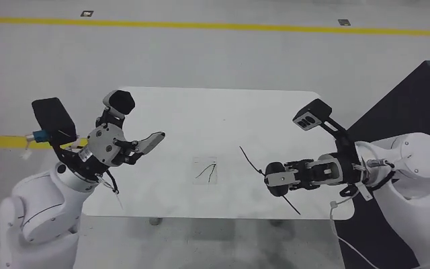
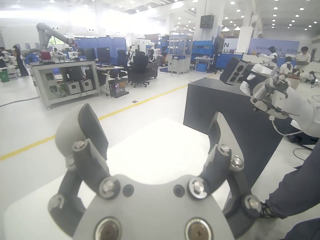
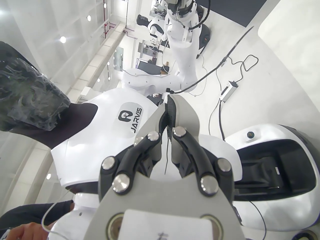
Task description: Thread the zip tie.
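Nearest in the top view, the right pincer [image 1: 267, 175] is pressed together on the zip tie [image 1: 250, 159], pinching it partway along and above the desk [image 1: 269, 114]. That probably leaves both ends free for threading. The tie's long axis runs diagonally: one end points far-left toward the desk's middle, the other near-right over the near edge. The left pincer [image 1: 139, 122] hangs spread at the left edge, seemingly ready to take an end. Two loose ties [image 1: 208, 171] lie between the arms. From the left wrist, the pincer [image 2: 152, 113] gapes wide over the desk [image 2: 155, 148], holding nothing. From the right wrist, the pincer [image 3: 171, 98] clamps the tie [image 3: 212, 69]. A long stretch juts past the tips and a short tail runs back between the fingers.
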Controlling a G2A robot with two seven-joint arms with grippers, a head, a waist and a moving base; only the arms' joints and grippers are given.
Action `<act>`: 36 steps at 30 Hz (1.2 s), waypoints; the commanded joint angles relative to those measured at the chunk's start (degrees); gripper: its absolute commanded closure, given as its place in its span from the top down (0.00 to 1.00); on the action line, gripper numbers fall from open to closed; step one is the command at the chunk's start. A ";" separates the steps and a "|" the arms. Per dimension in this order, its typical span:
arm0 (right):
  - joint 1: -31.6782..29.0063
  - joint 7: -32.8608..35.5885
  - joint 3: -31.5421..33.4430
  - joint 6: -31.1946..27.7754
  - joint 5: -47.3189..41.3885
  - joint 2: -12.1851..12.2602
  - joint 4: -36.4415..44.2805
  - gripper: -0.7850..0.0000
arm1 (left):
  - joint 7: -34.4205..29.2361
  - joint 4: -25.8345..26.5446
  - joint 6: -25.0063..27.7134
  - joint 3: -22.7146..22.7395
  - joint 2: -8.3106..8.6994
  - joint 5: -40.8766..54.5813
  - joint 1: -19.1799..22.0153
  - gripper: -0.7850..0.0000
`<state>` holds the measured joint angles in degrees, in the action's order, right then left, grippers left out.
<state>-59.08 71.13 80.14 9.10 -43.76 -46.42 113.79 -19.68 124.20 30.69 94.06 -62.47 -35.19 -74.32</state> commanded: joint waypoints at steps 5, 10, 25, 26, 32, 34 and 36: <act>7.61 0.66 -7.61 0.74 3.37 -1.09 -10.21 0.00 | 0.02 0.14 -0.07 0.04 0.00 0.02 -0.01 1.00; 15.11 2.24 -17.65 -3.09 7.91 -3.20 -17.37 0.00 | 0.02 0.14 -0.07 0.04 0.00 0.02 -0.01 1.00; 20.28 2.00 -23.72 -6.00 11.01 -5.03 -20.81 0.00 | 0.02 0.14 -0.07 0.04 0.00 0.02 -0.01 1.00; 20.28 2.00 -23.72 -6.00 11.01 -5.03 -20.81 0.00 | 0.02 0.14 -0.07 0.04 0.00 0.02 -0.01 1.00; 28.73 -0.58 -34.13 11.98 36.17 -6.47 -15.24 0.00 | 0.02 0.14 -0.07 0.04 0.00 0.02 -0.01 1.00; 32.79 0.59 -39.64 14.92 39.91 -8.22 -16.48 0.00 | 0.02 0.14 -0.07 0.04 0.00 0.02 -0.01 1.00; 36.78 0.94 -44.62 15.86 43.49 -10.21 -19.77 0.00 | 0.02 0.14 -0.07 0.04 0.00 0.02 -0.01 1.00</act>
<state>-25.00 71.91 39.05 24.43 -3.87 -55.42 96.17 -19.66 124.33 30.62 94.10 -62.47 -35.17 -74.32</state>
